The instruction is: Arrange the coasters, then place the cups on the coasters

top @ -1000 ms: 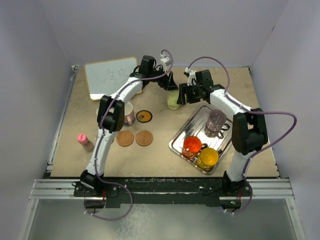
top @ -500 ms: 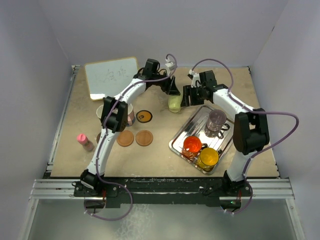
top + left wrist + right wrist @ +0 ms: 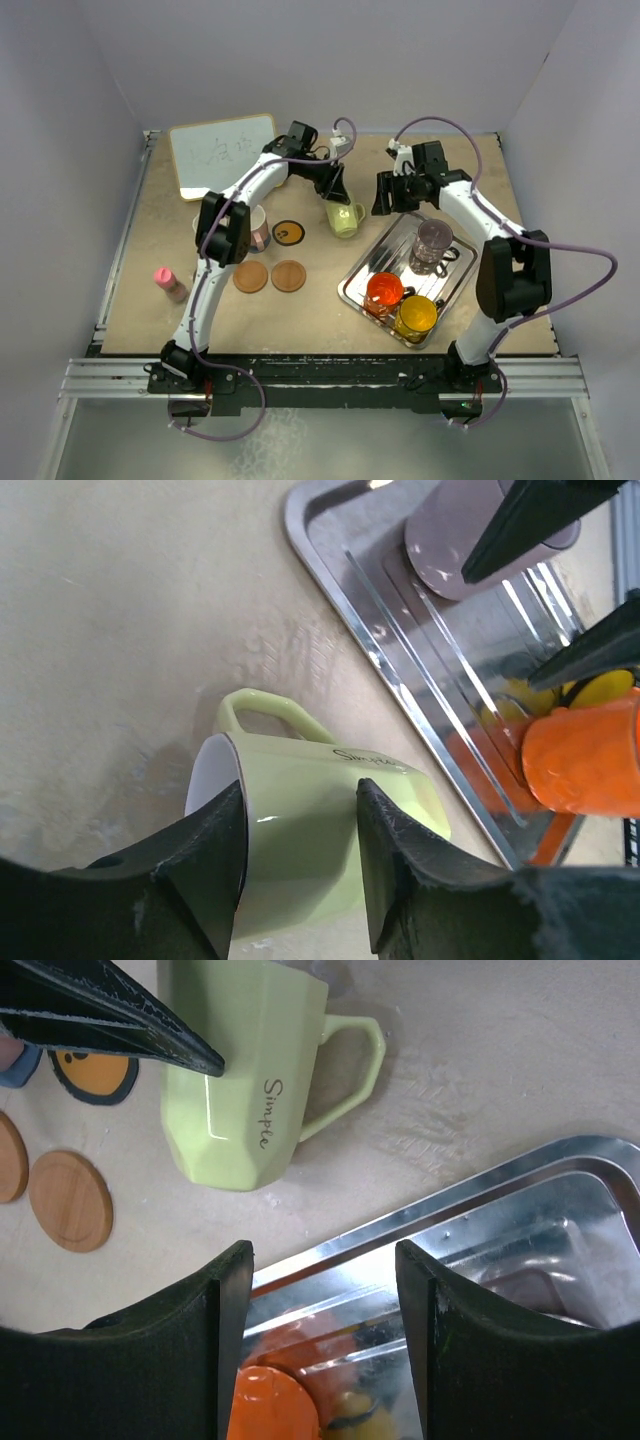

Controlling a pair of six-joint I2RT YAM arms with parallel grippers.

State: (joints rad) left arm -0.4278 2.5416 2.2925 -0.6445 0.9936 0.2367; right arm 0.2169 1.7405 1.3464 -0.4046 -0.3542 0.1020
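Note:
The yellow-green cup (image 3: pixel 345 220) lies on its side on the table left of the tray, its handle pointing right. My left gripper (image 3: pixel 337 190) reaches down onto it. In the left wrist view its jaws (image 3: pixel 300 790) straddle the cup (image 3: pixel 400 790), one finger at the white mouth, the other against the green side; whether they pinch is unclear. My right gripper (image 3: pixel 385 195) hangs open just right of the cup, empty (image 3: pixel 322 1252), over the tray's edge. Two tan coasters (image 3: pixel 250 276) (image 3: pixel 288 275) and an orange black-rimmed coaster (image 3: pixel 288 232) lie to the left. The purple (image 3: pixel 433 243), red-orange (image 3: pixel 383 292) and yellow (image 3: pixel 415 316) cups sit in the tray.
The metal tray (image 3: pixel 352 285) lies slantwise at the right. A pink cup (image 3: pixel 258 228) stands half hidden behind the left arm. A small pink bottle (image 3: pixel 168 282) is at the left, and a whiteboard (image 3: pixel 222 152) lies at the back left.
My right gripper has drawn back to the right, off the yellow-green cup. The cup now lies slightly nearer with its handle showing. My left gripper came down over it and its jaws narrowed.

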